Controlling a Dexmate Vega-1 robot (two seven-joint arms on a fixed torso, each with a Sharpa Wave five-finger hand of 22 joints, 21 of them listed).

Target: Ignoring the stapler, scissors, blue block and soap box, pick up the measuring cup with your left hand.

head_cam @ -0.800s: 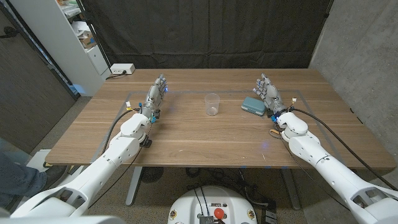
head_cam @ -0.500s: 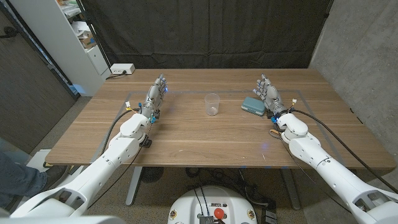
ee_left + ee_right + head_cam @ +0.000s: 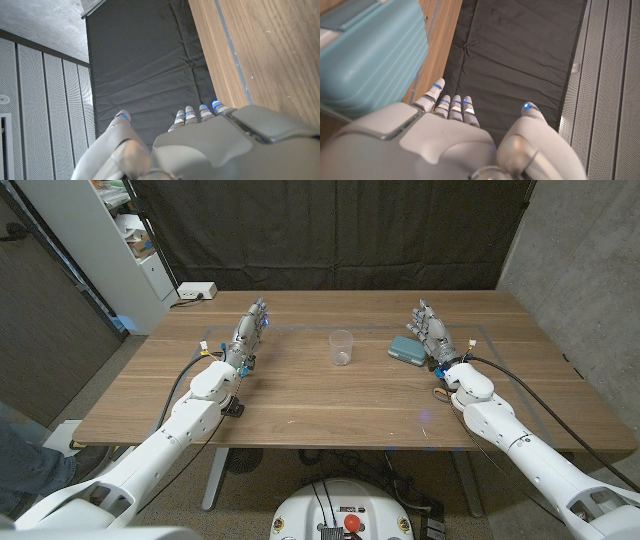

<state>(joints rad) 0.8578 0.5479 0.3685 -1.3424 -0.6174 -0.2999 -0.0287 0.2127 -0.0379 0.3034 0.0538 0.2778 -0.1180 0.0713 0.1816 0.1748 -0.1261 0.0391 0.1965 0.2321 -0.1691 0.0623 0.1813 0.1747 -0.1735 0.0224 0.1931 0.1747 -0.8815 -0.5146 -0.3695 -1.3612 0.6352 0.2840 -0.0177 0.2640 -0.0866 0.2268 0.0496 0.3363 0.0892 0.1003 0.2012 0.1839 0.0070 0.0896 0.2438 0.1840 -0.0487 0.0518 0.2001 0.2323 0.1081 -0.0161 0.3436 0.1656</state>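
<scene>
Nothing moved since earlier frames; both arms as before. Clear plastic measuring cup (image 3: 342,348) upright, see-through, at centre of wooden table (image 3: 330,395), touched by nothing. Teal ribbed soap box (image 3: 406,349) to its right, just beside right hand (image 3: 432,332). Left hand (image 3: 250,333) well apart from cup. Both hands empty, fingers extended.
</scene>
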